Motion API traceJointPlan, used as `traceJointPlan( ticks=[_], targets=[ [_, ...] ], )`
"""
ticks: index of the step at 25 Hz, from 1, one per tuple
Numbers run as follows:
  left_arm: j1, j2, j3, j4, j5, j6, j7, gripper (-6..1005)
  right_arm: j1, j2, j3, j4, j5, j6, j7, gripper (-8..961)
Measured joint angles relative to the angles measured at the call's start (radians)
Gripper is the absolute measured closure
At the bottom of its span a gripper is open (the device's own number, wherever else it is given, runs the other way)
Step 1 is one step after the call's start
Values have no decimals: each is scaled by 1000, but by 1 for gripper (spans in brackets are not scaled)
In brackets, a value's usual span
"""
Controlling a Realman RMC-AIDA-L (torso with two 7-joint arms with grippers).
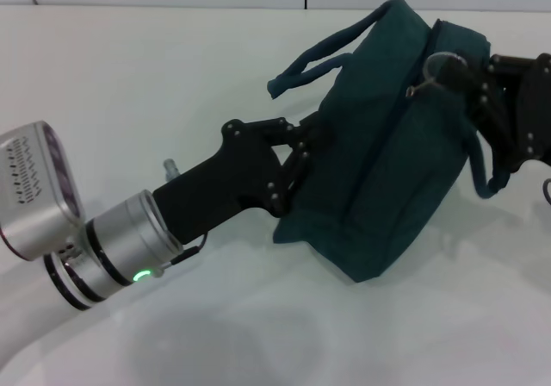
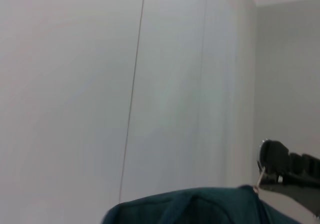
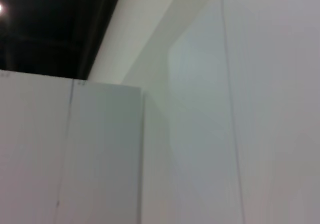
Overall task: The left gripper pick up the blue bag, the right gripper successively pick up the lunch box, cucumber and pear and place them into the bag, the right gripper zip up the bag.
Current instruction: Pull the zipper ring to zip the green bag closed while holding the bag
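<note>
Right now I see the blue bag (image 1: 392, 145) lying tilted on the white counter (image 1: 155, 84), toward my right side, its bulging body closed along the zipper seam that runs up its top. One rope-like handle (image 1: 323, 54) loops out toward the back left, and the other handle (image 1: 486, 175) hangs off the bag's right end. The metal ring pull (image 1: 441, 61) sits partway down from the zipper's upper right end.

My right gripper (image 1: 452, 74) is at that end of the bag, and its black fingers are pinched around the ring pull; the left wrist view shows the same tip (image 2: 272, 156) clamped just above the teal fabric (image 2: 200, 206). The rest of the linkage stretches off to the right edge of the head view.

My left gripper (image 1: 312, 149) reaches in from the lower left, its silver arm showing a green light (image 1: 140, 275). Its fingers press into the bag's left side and appear narrowed onto the fabric there, though the tips are hidden against the bag.

The right wrist view shows only pale wall panels (image 3: 200, 134) and a dark ceiling (image 3: 50, 24).
</note>
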Motion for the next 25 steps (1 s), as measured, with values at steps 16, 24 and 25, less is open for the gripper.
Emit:
traceJointPlan(
  ticks=[16,24,25],
  targets=[
    [-3,7,0,-91,59,17,-2,908,-8,-1,13,127,188,56,9,944],
    [9,8,0,-156,11,80,-47,883,-43,-6,22,128,221,77,9,944],
    [10,8,0,-160,9,83,-50,880,-45,-6,23,128,222,81,9,944]
  ],
)
